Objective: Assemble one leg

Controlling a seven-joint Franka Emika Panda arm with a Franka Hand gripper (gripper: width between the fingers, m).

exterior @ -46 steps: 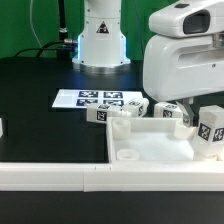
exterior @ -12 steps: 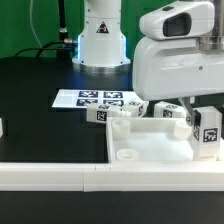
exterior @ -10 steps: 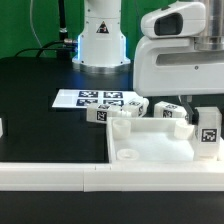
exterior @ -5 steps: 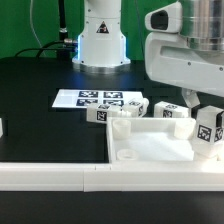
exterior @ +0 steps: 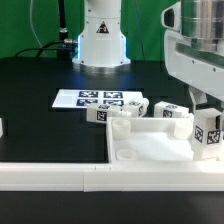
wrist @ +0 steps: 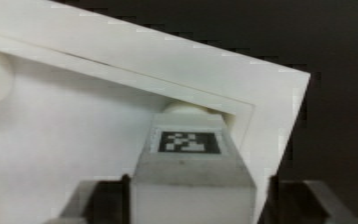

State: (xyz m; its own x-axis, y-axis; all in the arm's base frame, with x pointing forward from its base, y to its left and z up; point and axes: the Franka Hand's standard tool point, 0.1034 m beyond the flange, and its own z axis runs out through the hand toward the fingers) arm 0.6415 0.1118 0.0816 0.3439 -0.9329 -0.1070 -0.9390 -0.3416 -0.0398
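One leg (exterior: 208, 134) sits upright between the fingers of the gripper (exterior: 207, 112), tag facing outward, at the panel's (exterior: 150, 150) near corner on the exterior view's right, with the other loose legs (exterior: 118, 110) off to the gripper's side by the marker board (exterior: 85, 98). Judging from the wrist view, the jaws are clamped on the leg (wrist: 195, 165) over that corner (the hole itself is hidden), so keep it vertical, then open the jaws to let go without side force
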